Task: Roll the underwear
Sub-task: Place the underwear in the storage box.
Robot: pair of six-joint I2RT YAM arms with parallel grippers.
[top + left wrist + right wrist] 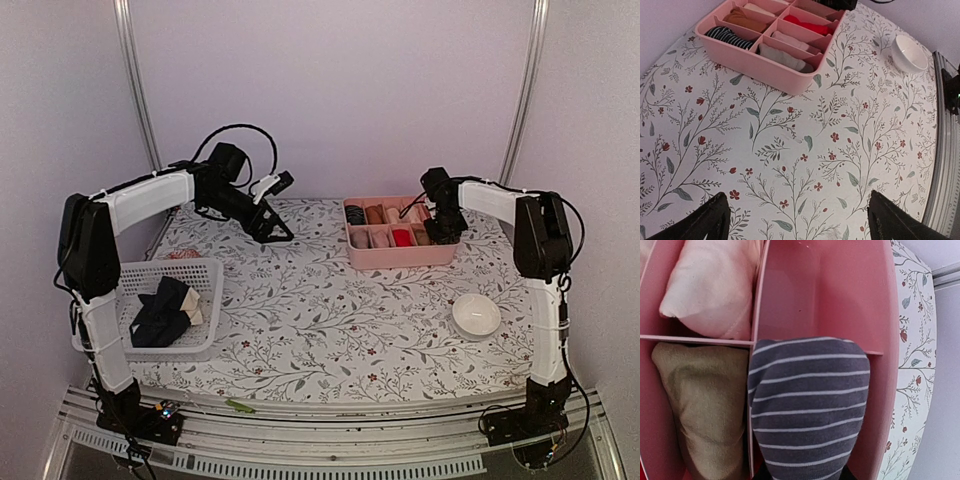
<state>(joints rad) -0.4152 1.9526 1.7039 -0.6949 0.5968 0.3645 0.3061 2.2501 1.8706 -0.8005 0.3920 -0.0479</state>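
Over the tray's (pixel 400 258) right end, in the top view, hangs the right gripper (pixel 443 228); the left gripper (pixel 280 208) is raised well left of the tray. Most tray compartments hold rolls. Further left of the tray, the basket (pixel 205 275) holds a black garment (pixel 160 312) and a cream piece (pixel 196 312), both unrolled, so I judge work is left. A bowl (pixel 476 315) lies nearer the arms than the tray. Left wrist view: the fingers (pixel 710 220) are spread wide with nothing between them, the tray beyond. Right wrist view: the jaws, mostly hidden, seem clamped on a striped roll (pixel 810 400), poised over an empty compartment at the tray's edge, beside a tan roll (pixel 705 400) and a pale roll (pixel 710 285). This roll looks nearly placed.
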